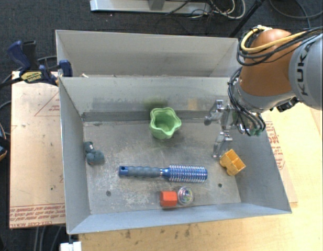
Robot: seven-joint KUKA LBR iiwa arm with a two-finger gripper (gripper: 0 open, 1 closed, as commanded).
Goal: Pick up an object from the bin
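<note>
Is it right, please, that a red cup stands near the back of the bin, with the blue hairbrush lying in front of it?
Not quite: the cup is green, not red. The camera view shows it standing near the back of the bin, with the blue hairbrush lying in front of it, as you said.

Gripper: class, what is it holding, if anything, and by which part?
Nothing. The gripper is open with nothing between its fingers; the yellow block lies loose beside it.

On my feed: green fluted cup (165, 123) upright, blue hairbrush (164, 172) lying flat, grey lump (92, 154) at view L, orange block (168, 198) touching clear ball (185, 196).
</note>
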